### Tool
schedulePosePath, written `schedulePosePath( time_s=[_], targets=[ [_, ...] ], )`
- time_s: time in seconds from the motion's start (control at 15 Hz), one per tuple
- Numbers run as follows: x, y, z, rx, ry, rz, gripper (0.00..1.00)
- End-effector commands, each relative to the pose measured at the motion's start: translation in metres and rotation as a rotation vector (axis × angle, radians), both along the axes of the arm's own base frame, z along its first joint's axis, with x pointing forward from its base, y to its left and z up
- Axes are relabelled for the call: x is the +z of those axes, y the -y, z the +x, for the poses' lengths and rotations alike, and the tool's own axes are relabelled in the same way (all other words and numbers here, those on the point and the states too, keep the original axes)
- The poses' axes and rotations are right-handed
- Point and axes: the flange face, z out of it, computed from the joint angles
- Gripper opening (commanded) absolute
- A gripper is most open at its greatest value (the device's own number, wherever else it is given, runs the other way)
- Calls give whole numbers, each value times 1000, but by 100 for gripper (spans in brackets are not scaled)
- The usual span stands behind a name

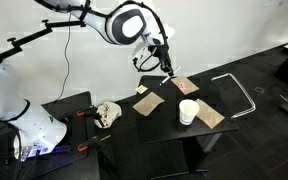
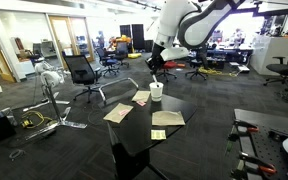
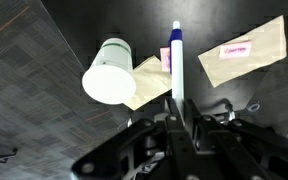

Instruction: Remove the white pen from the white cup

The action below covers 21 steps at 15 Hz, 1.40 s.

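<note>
Fingers of the gripper (image 3: 177, 118) fill the bottom of the wrist view, dark, angular and hard-edged, and the jaws are clenched on the white pen (image 3: 177, 70). The pen is a thin, straight, smooth stick, white with a bluish band near its far tip. Its long axis runs straight up this picture, with the free end pointing away from the gripper. It is outside the white cup (image 3: 109, 70), which sits just to the left of it in this view.

The cup is plain, smooth and slightly tapered, with a round rim. A flat tan paper piece (image 3: 149, 85) shows from beneath its right side, and a longer tan envelope (image 3: 242, 50) lies farther off, to the right of the pen. All of this is on a black table (image 3: 114, 20), with grey, finely textured carpet (image 3: 24, 100) beyond its edge.

In both exterior views the cup stands upright on the table among the paper pieces, and the gripper hangs in the air above the tabletop. The pen is small there, but visibly slanted.
</note>
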Motion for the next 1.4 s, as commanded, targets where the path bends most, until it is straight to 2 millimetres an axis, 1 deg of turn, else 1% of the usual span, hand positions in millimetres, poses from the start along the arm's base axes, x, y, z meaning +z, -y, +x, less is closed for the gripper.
schedulePosePath(
  time_s=[0.0, 0.53, 0.73, 1.13, 1.33],
  targets=[
    [-2, 5, -20, 125, -100, 19, 3],
    [-26, 27, -32, 321, -321, -28, 3],
    [-37, 33, -36, 367, -360, -76, 3],
    [-68, 37, -50, 454, -438, -140, 3],
    [-86, 40, -54, 530, -482, -159, 3]
  ],
)
